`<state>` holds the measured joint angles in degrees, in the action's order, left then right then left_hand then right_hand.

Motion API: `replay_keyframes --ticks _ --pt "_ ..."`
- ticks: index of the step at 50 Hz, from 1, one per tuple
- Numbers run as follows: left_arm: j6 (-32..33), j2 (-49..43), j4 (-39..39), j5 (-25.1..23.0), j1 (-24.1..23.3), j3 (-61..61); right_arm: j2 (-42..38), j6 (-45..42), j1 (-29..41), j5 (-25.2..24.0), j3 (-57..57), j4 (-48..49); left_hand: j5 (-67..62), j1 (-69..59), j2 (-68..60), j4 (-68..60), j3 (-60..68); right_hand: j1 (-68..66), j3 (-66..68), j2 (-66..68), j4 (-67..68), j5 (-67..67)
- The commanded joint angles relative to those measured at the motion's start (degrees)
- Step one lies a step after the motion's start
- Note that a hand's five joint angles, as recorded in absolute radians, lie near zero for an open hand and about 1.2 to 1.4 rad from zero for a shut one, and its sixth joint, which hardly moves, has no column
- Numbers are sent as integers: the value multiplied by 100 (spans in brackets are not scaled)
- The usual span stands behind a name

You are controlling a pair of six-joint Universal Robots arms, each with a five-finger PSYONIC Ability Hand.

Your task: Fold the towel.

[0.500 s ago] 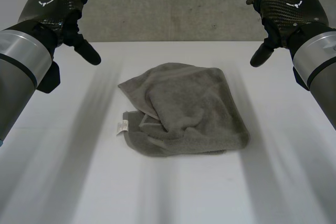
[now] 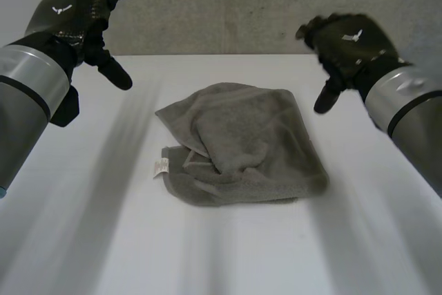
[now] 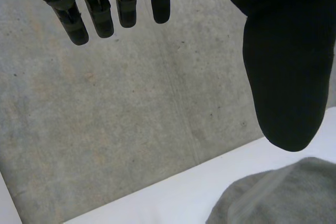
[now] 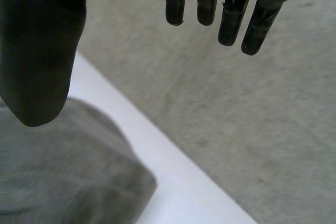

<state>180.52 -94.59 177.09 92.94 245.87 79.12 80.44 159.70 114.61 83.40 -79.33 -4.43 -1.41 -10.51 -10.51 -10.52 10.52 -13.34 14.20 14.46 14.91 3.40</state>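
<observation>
A grey towel (image 2: 242, 144) lies crumpled in a loose heap in the middle of the white table (image 2: 103, 226), a small white label (image 2: 160, 166) at its near left edge. My left hand (image 2: 79, 15) hovers above the table's far left, apart from the towel, open with straight fingers (image 3: 100, 9) and empty. My right hand (image 2: 349, 46) hangs over the far right, just beyond the towel's far right corner (image 4: 79, 171), open and holding nothing. In the left wrist view the towel's (image 3: 283, 195) far left edge lies below the thumb.
A grey concrete wall (image 2: 228, 5) runs behind the table's far edge. Bare white tabletop surrounds the towel on every side, widest at the front.
My right hand has moved left and down, toward the towel's far right corner. The left hand has barely shifted. The towel lies as before.
</observation>
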Motion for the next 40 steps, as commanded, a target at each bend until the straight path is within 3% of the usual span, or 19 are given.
replay_keyframes --ticks 1,6,11,15,21,22,23,24,25,31,34,40 --pt "106 -209 45 -13 -92 488 -423 -326 613 -473 -284 -322 -100 -190 -189 -188 189 334 -420 -446 -491 -340" --pt "115 -306 317 -13 -198 806 -730 -308 966 -570 -565 63 -83 -173 -172 -171 172 334 -420 -446 -491 -340" --pt "237 -323 1326 -21 -180 1342 -1274 -334 1142 -631 -838 731 -116 -206 -206 -205 205 23 -109 -136 -180 -30" --pt "352 -323 1592 -21 -163 1465 -1698 -387 1407 -570 -856 926 -116 -206 -206 -205 205 -348 262 236 191 341" --pt "484 -341 1732 -13 -180 1641 -2515 -405 1538 -412 -689 1005 -100 -190 -189 -188 189 -2248 2162 2136 2091 2242" --pt "484 -341 1733 -13 -189 1659 -2620 -414 1530 -333 -636 996 -100 -190 -189 -188 189 -3381 3295 3269 3224 3374" --pt "484 -341 1733 -13 -189 1659 -2621 -414 1530 -333 -636 996 -100 -190 -189 -188 189 -3392 3306 3280 3235 3386" --pt "484 -350 1733 -13 -189 1668 -2647 -422 1512 -211 -610 1005 -100 -190 -189 -188 189 -5274 5188 5162 5117 5268" --pt "484 -350 1733 -13 -189 1668 -2595 -440 1503 -79 -644 1031 -100 -190 -189 -188 189 -6653 6567 6540 6496 6646" --pt "475 -359 1733 -13 -198 1668 -1812 -598 1292 36 -917 1163 -100 -190 -189 -188 189 -6666 6580 6554 6509 6660" --pt "475 -359 1733 -13 -198 1659 -1188 -756 818 -16 -1181 1181 -83 -173 -172 -171 172 -6666 6580 6554 6509 6660" --pt "484 -367 1733 -13 -206 1676 -513 -1422 230 -630 -1532 297 -83 -173 -172 -171 172 -6666 6580 6554 6509 6660"
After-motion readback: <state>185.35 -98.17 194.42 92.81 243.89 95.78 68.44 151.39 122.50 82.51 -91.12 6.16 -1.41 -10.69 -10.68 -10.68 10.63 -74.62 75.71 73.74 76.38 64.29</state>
